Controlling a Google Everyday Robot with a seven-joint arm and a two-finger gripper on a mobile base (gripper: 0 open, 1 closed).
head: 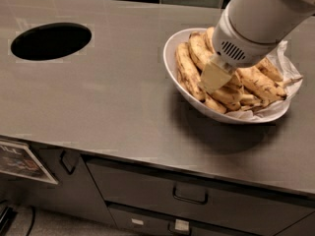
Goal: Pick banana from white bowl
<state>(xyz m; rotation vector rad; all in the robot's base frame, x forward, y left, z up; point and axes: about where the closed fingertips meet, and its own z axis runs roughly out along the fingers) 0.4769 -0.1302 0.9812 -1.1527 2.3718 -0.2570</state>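
The white bowl [172, 47] stands on the steel counter at the right, lined with crinkled white paper and holding several overripe bananas. A plump brownish banana [201, 50] with a dark blunt tip lies near the bowl's far left side, beside a slimmer dark-speckled banana [187, 73] along the left rim. My gripper [216, 77] reaches down from the upper right into the pile at the bowl's middle, right next to the plump banana. The white arm hides the bananas under it.
A round dark hole [51, 41] is cut into the counter [113, 102] at the left. Black tiles run along the back wall. Drawers with handles [189, 195] sit under the counter's front edge.
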